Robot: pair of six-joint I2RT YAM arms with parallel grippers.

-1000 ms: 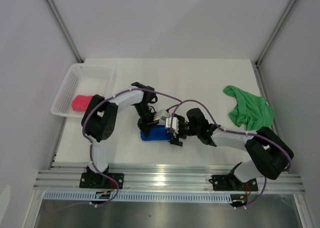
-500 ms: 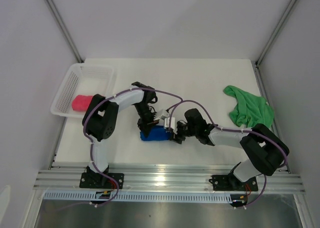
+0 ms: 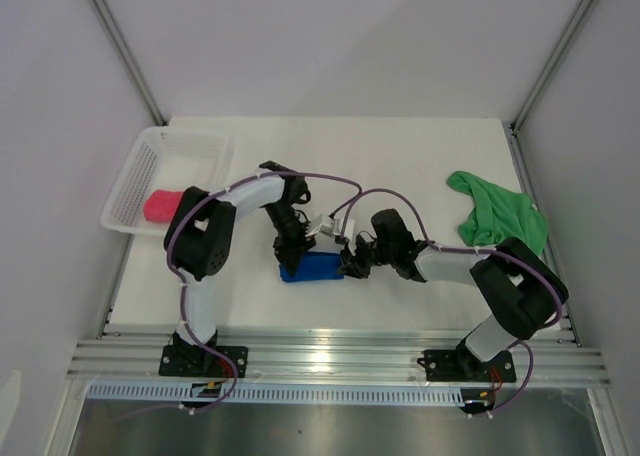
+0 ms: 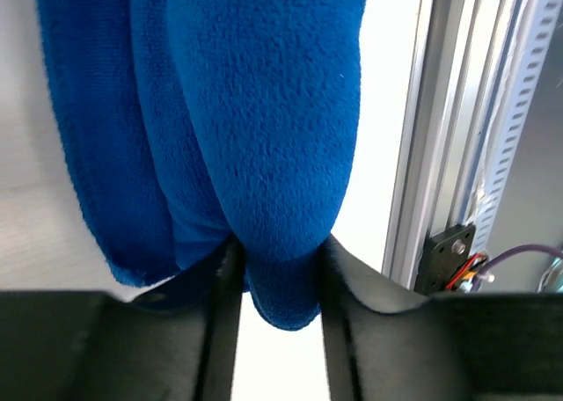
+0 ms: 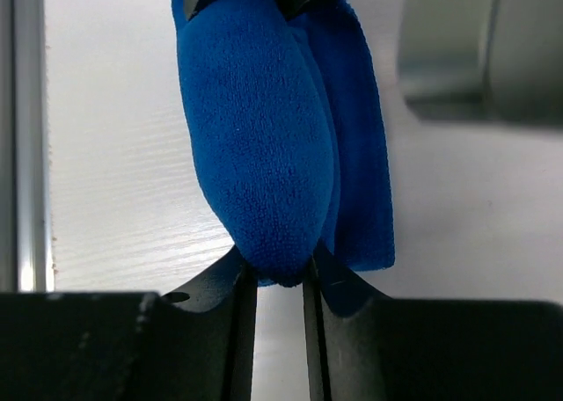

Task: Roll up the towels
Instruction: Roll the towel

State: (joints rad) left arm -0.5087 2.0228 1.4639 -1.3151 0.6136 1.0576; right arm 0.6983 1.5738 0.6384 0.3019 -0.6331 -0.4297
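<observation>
Right arm [image 3: 450, 264] has stretched inward, right claw [image 5: 280, 276] pinching one end of the blue towel [image 3: 312, 267], left claw [image 4: 280, 273] the other.

The plain fleecy rolled towel [image 3: 312, 267] at centre frame is royal blue. In the upper left, the soft bundled towel [image 3: 161, 206] is pink-red and my plastic mesh basket [image 3: 190, 141] white. At right, the crumpled microfibre towel [image 3: 500, 216] is bright green. My left gripper [image 4: 280, 260] and right gripper [image 5: 279, 278] are black, on a flat white table [image 3: 400, 156].
</observation>
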